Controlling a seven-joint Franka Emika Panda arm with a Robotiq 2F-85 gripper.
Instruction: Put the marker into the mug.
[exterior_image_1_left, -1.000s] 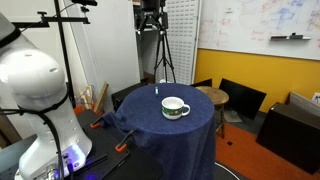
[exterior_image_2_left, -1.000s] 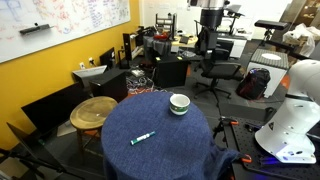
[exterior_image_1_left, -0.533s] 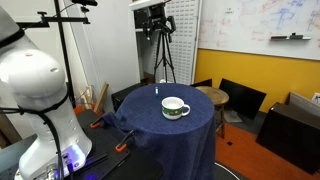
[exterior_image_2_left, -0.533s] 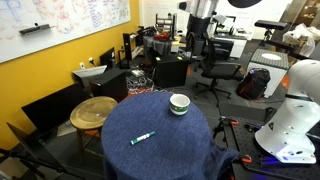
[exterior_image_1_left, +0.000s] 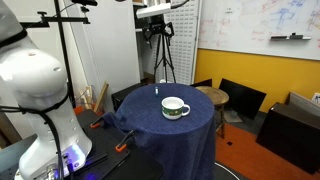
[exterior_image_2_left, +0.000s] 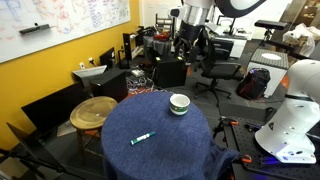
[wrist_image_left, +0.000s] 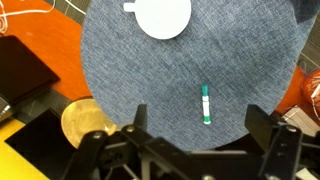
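Observation:
The marker (wrist_image_left: 206, 105), a thin green-and-white stick, lies flat on the round blue-clothed table (wrist_image_left: 120, 70). It also shows in both exterior views (exterior_image_2_left: 144, 137) (exterior_image_1_left: 156, 91). The mug (wrist_image_left: 163, 15) (exterior_image_2_left: 180, 103) (exterior_image_1_left: 176, 108), white with a dark green band, stands upright near the table's edge, apart from the marker. My gripper (wrist_image_left: 200, 135) is open and empty. It hangs high above the table, looking straight down, with the marker between its fingers in the wrist view. In the exterior views it is up high (exterior_image_2_left: 188, 30) (exterior_image_1_left: 157, 10).
A round wooden stool (exterior_image_2_left: 92, 112) stands beside the table and shows in the wrist view (wrist_image_left: 85, 118). Black chairs (exterior_image_1_left: 240, 98), a camera tripod (exterior_image_1_left: 160, 55) and the white robot base (exterior_image_1_left: 57, 157) surround the table. The floor is dark grey and orange.
The arm has swung sideways high up, carrying the gripper nearer to above the table. The marker and mug have not moved.

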